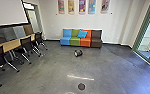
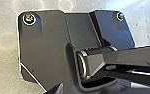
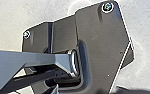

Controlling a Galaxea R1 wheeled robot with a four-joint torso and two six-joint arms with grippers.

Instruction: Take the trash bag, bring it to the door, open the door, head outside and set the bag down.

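Note:
On the grey floor ahead, in front of the sofa, lies a small dark rounded object (image 1: pixel 78 53) with a pale end; whether it is the trash bag I cannot tell. Green-framed glass panels (image 1: pixel 147 32) line the right side of the head view. At the back left is a doorway (image 1: pixel 34 18). A dark pointed part of my left gripper (image 2: pixel 56 88) shows in the left wrist view, and a similar part of my right gripper (image 3: pixel 55 90) in the right wrist view.
A sofa (image 1: pixel 85 42) in blue, green, orange and brown stands against the back wall. Along the left are a long wooden table (image 1: pixel 9 45) and several black chairs (image 1: pixel 26 45). A round dark disc (image 1: pixel 81 86) is on the floor nearby.

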